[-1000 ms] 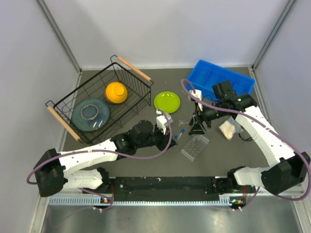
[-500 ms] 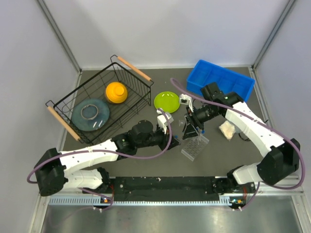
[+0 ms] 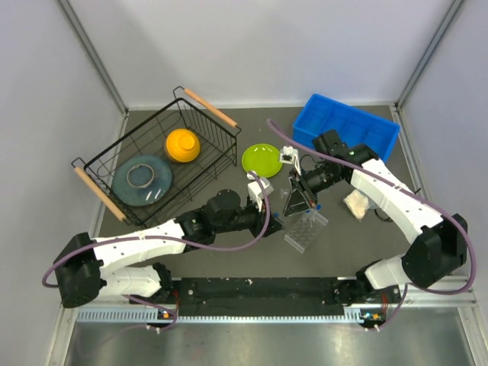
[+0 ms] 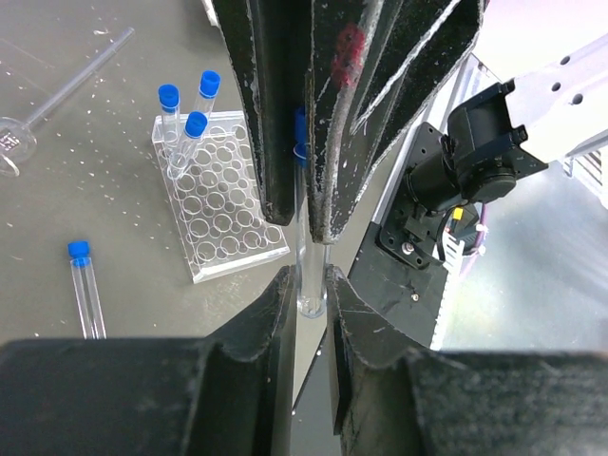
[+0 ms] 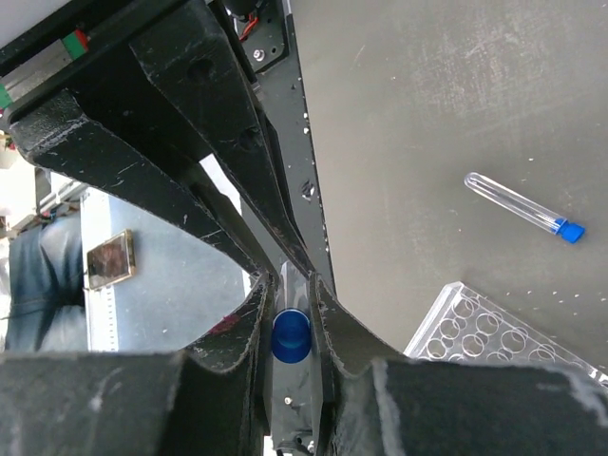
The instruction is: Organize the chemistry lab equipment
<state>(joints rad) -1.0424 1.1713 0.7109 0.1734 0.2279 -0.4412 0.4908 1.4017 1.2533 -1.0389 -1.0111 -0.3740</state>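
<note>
One clear blue-capped tube (image 4: 312, 275) is gripped from both ends above the table. My left gripper (image 4: 306, 281) is shut on its rounded bottom end. My right gripper (image 5: 290, 287) is shut on the blue cap (image 5: 292, 334). In the top view the two grippers meet tip to tip, left (image 3: 275, 221) and right (image 3: 294, 203), just left of the clear grid rack (image 3: 306, 229). The rack (image 4: 220, 201) has three capped tubes standing in its far corner. Another tube (image 4: 85, 290) lies loose on the table; the right wrist view also shows a loose tube (image 5: 522, 206).
A white-filled packet (image 3: 357, 203) lies right of the rack. A lime-green plate (image 3: 262, 160) and a blue bin (image 3: 347, 128) sit behind. The wire basket (image 3: 200, 116) at left holds an orange dome (image 3: 183, 145) and a grey dish. A thin glass rod (image 4: 76, 81) lies nearby.
My right arm has moved slightly left to the tube in my left gripper, and its jaws have closed on the blue cap. The left arm has barely moved.
</note>
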